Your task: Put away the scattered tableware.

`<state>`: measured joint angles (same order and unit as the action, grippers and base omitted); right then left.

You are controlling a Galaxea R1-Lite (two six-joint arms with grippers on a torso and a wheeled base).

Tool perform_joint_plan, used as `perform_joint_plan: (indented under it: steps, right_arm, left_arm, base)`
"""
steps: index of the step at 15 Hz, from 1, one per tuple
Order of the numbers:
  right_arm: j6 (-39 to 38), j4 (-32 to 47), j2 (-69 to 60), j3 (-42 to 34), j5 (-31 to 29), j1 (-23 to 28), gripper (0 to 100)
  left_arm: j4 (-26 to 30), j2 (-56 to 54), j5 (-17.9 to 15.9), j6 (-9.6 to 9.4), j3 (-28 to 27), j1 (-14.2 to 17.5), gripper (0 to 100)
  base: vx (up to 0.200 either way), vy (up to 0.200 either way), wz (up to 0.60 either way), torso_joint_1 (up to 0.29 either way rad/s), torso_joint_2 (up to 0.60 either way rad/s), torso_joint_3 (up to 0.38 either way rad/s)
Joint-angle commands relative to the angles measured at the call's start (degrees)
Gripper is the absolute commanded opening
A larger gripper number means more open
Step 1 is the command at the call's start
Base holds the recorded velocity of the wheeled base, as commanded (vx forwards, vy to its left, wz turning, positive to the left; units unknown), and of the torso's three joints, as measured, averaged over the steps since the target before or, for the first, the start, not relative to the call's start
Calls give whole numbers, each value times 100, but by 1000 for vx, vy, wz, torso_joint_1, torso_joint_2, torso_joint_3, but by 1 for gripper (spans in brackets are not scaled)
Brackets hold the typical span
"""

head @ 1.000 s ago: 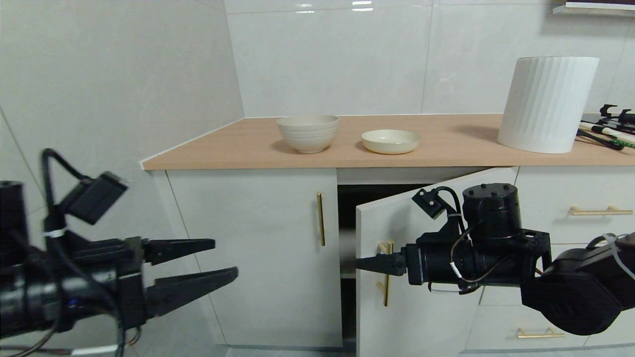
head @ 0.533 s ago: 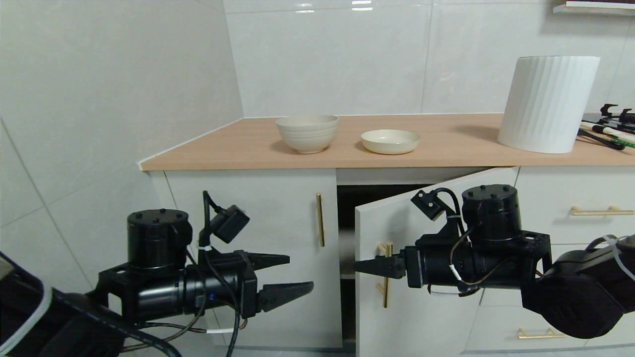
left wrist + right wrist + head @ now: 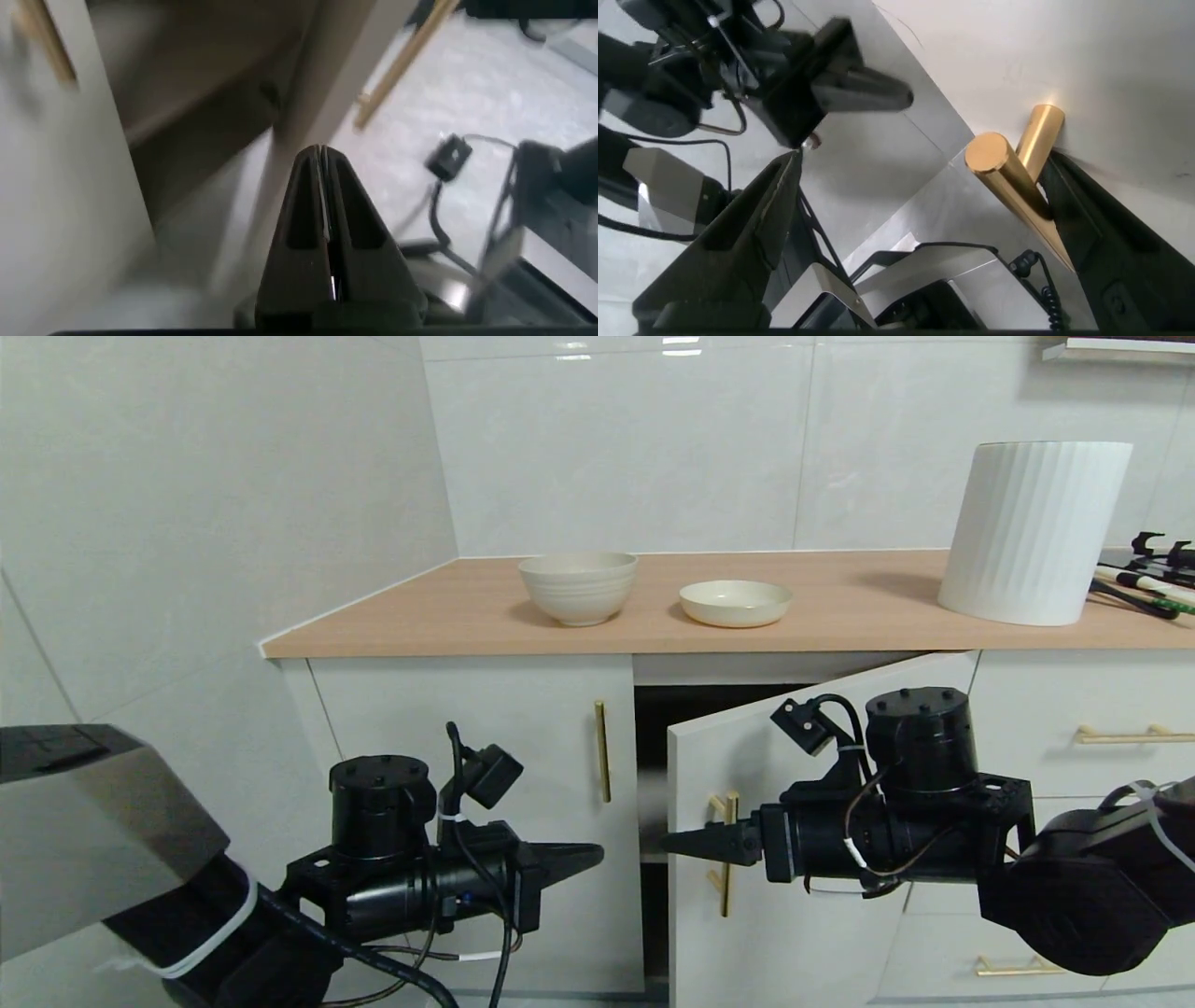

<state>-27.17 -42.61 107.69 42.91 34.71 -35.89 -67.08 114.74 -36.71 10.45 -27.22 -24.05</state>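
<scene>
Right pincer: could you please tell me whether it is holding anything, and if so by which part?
Nothing is clamped. The right pincer is open, with the gold door handle between its fingers, close against one of them.

A cream, faintly ribbed ceramic bowl [image 3: 579,586] and a shallow cream ceramic dish [image 3: 736,602] look smoothly glazed. The light wood-grain countertop [image 3: 448,611] is matt. The white wall tiles [image 3: 616,439] shine glossy. The white cabinet door [image 3: 794,933] is smooth and matt, and its brass-coloured metal bar handle [image 3: 1013,173] has a satin finish.
</scene>
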Motion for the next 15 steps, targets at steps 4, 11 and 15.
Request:
perform_joint_plan:
  steps: [4, 11, 15]
  right_arm:
    - [-7, -2, -11, -28, 1, 3, 100]
    - [1, -266, -73, -266, 1, 12, 100]
    - [10, -837, -38, -608, -17, 117, 100]
  left_arm:
    - [-991, 1244, 155, 915, -881, -267, 0]
    - [-1254, 2053, 164, 1073, -1883, -689, 0]
    - [-1298, 2184, 199, 1073, -2112, -715, 0]
  base:
    - [0, 0, 0, 0, 0, 0]
    - [0, 0, 0, 0, 0, 0]
    - [0, 0, 0, 0, 0, 0]
